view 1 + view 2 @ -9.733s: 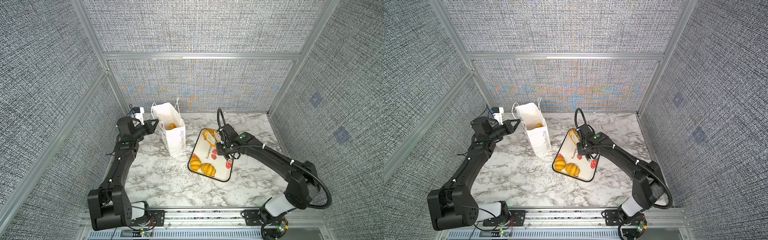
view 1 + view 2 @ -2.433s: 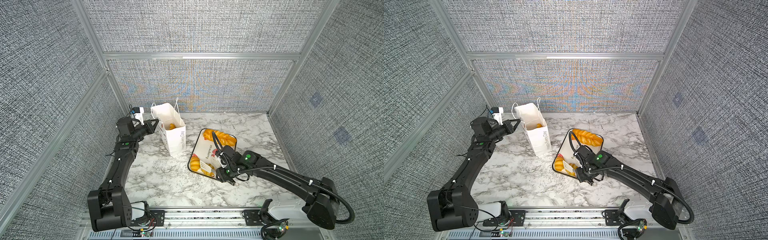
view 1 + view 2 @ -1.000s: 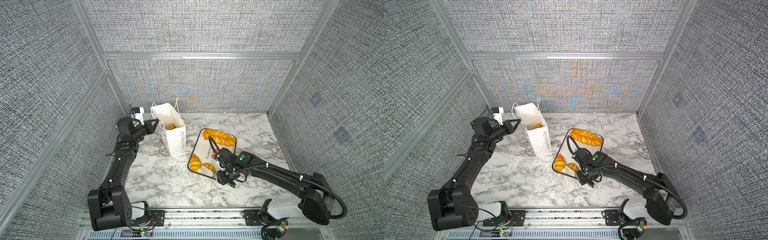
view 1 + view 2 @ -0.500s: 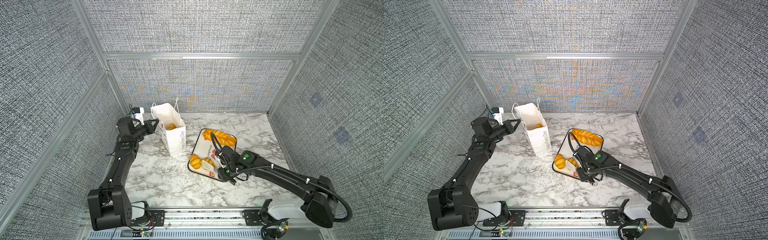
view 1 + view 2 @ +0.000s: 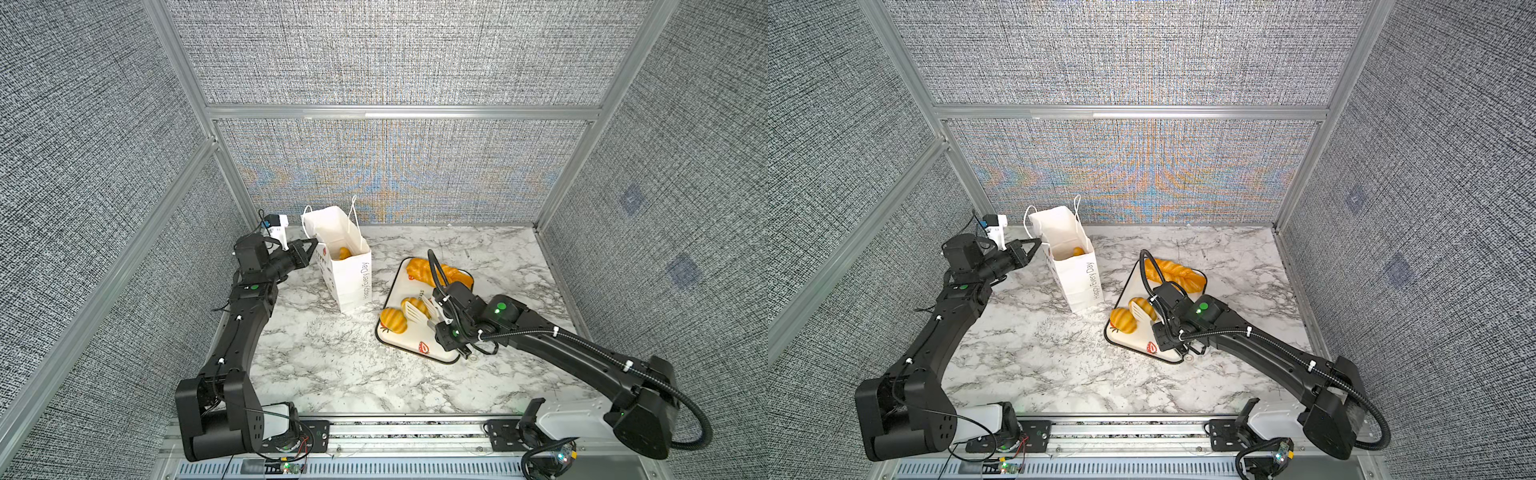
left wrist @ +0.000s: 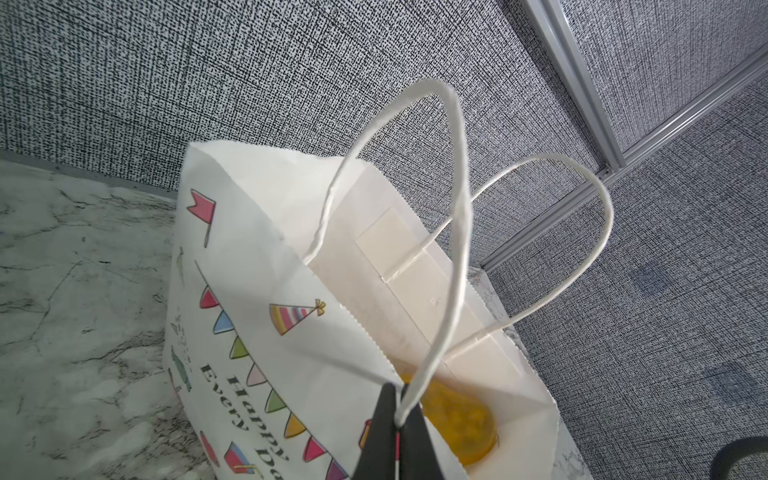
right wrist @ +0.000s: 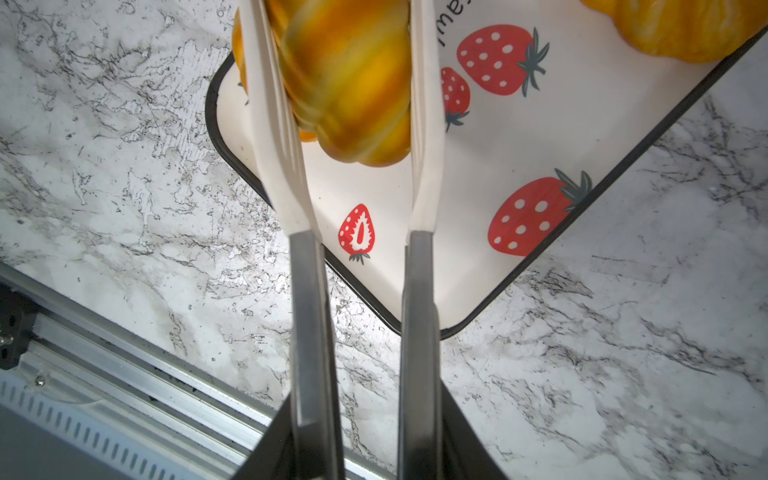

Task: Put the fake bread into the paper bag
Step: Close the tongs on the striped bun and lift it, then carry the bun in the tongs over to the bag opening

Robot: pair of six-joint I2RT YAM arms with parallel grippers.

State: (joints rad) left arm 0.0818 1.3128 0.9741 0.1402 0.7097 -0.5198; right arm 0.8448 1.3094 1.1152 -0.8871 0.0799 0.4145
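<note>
Since a second ago the white tongs (image 5: pixel 417 314) have closed on a small bun (image 7: pixel 349 83), at the tray (image 5: pixel 415 353). One pastry (image 5: pixel 344 252) is already in the paper bag (image 5: pixel 349 274). A second bun (image 5: pixel 392 320) and the braided loaf (image 5: pixel 424 270) are left on the tray. The right gripper (image 7: pixel 365 440) is clamped on the tongs' handles, and the left gripper (image 6: pixel 397 419) is pinched on the cord handle (image 6: pixel 453 249).

You had a paper bag (image 5: pixel 348 272) of matt white paper, with thin twisted cord handles (image 6: pixel 462 174). The fake bread (image 7: pixel 349 79) looked glossy and plastic. Your tongs (image 7: pixel 424 124) had smooth white plastic blades on brushed grey metal arms. The tray (image 7: pixel 519 137) was smooth with a faint sheen, the tabletop (image 5: pixel 332 365) was polished and marble-patterned, and the walls (image 5: pixel 395 54) were rough woven cloth.
</note>
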